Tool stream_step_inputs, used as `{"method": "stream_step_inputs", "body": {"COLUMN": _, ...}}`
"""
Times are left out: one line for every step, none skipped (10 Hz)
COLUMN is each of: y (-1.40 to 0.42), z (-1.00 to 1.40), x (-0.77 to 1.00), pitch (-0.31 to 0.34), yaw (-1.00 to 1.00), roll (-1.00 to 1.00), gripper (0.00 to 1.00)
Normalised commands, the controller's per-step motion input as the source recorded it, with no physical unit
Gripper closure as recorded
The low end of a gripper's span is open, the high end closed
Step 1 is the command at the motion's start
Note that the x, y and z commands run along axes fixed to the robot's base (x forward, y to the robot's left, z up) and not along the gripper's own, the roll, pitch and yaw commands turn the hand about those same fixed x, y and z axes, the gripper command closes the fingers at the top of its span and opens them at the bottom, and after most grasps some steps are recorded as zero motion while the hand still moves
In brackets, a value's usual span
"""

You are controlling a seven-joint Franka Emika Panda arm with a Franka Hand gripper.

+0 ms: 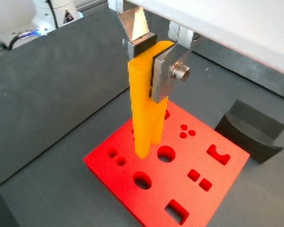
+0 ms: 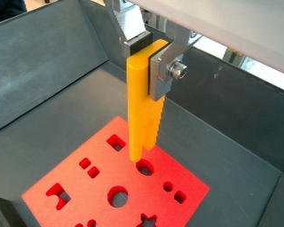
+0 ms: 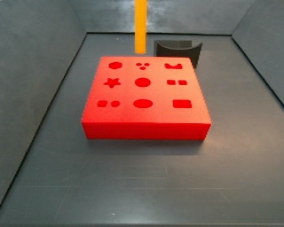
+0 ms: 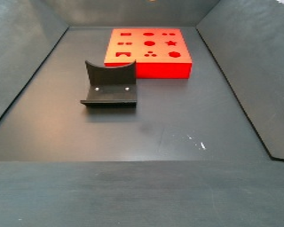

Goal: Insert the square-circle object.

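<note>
My gripper (image 1: 151,64) is shut on the upper end of the square-circle object (image 1: 148,106), a long orange-yellow bar that hangs upright. It shows the same way in the other wrist view, gripper (image 2: 153,58) and bar (image 2: 142,106). The bar's lower end is over the flat red block (image 1: 216,177) with shaped holes, near a round hole (image 1: 166,155). I cannot tell whether it touches the block. In a side view the bar (image 3: 139,27) comes down from above, over the red block, and the gripper is out of frame. The prongs show only in the wrist views.
A dark fixture (image 4: 109,86) stands on the floor beside the red block (image 4: 148,60), and it shows in two other views (image 3: 180,49) (image 1: 254,129). Grey bin walls (image 3: 38,97) slope up around the dark floor (image 4: 156,133).
</note>
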Motion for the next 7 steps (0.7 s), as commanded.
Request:
{"method": "stream_step_inputs", "body": {"y": 0.00, "z": -0.45, "x": 0.00, "pitch": -0.090, "yaw": -0.81, "roll": -0.22, "gripper": 1.00}}
{"method": "stream_step_inputs", "body": {"y": -0.06, "z": -0.32, "x": -0.09, "pitch": -0.210, "yaw": -0.88, "roll": -0.21, "gripper": 1.00}}
{"method": "stream_step_inputs", "body": {"y": -0.07, "z": -0.31, "x": -0.09, "pitch": -0.220, "yaw": -0.88, "roll": -0.21, "gripper": 1.00}}
{"method": "stream_step_inputs", "body": {"y": -0.06, "z": -0.31, "x": -0.08, "pitch": -0.189, "yaw": -0.89, "roll": -0.20, "gripper": 1.00}}
{"method": "stream_step_inputs", "body": {"y": -0.04, "z": -0.30, "x": 0.00, "pitch": -0.061, "yaw": -0.97, "roll": -0.12, "gripper": 1.00}}
{"method": "stream_step_inputs", "body": {"y": -0.01, "z": -0.36, "x": 0.00, "pitch": 0.000, "yaw": -0.99, "roll": -0.09, "gripper": 1.00}}
{"method": "stream_step_inputs", "body": {"y": 0.00, "z": -0.43, "x": 0.00, "pitch": 0.000, "yaw": -1.00, "roll": -0.06, "gripper": 1.00}}
